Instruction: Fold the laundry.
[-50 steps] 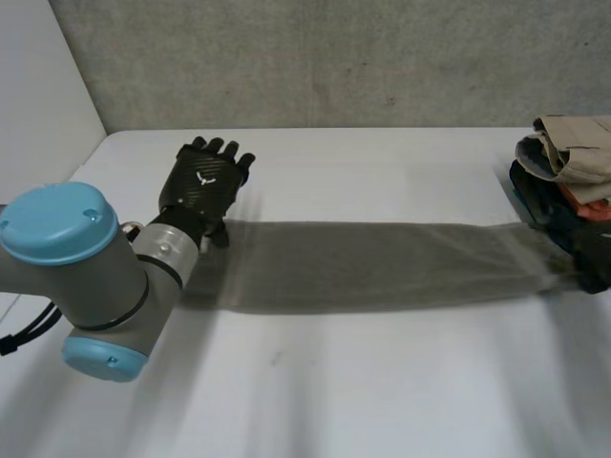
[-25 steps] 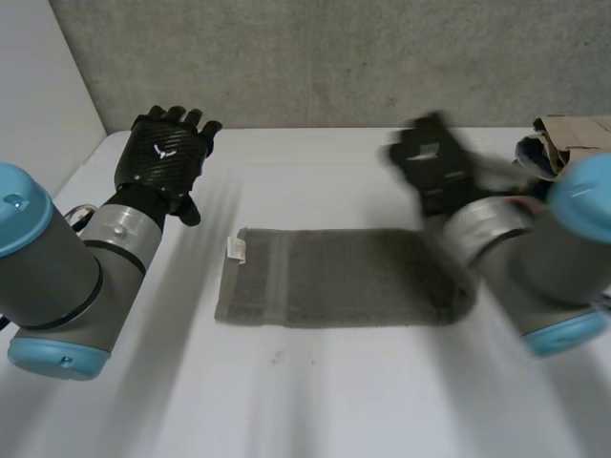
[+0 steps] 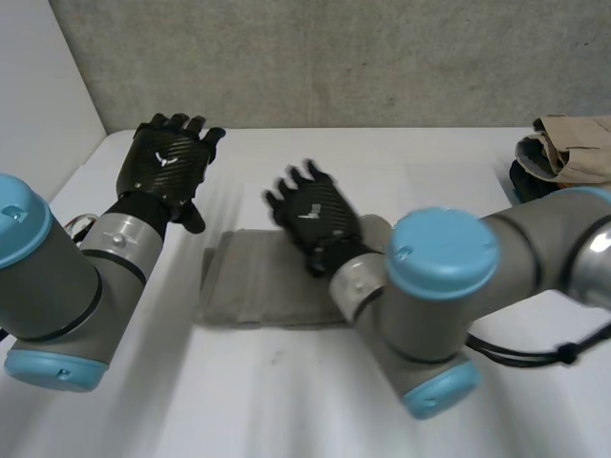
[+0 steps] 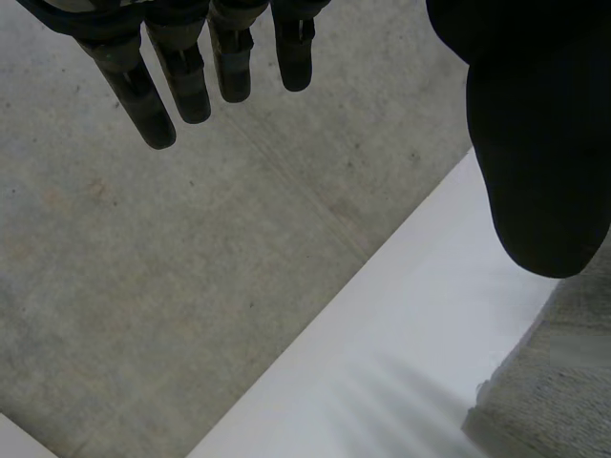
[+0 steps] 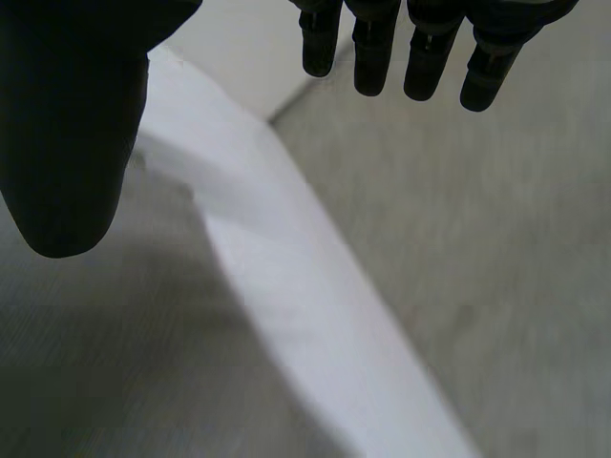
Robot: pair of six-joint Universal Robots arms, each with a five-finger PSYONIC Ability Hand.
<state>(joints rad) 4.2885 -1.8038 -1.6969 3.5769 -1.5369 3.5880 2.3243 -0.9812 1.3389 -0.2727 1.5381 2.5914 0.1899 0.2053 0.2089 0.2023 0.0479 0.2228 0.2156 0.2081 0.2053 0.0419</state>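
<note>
Left hand (image 3: 170, 164): fingers straight and spread, thumb apart, holding nothing, raised near the far left corner of the white table (image 3: 286, 410). Right hand (image 3: 315, 218): fingers likewise straight, thumb wide, empty, over the far edge of the towel (image 3: 250, 286). Towel: grey, fine ribbed nap, lying flat as a long rectangle about mid-table, long sides parallel to the near edge, right end hidden under the right arm; heap of laundry (image 3: 573, 148) at the far right edge.
</note>
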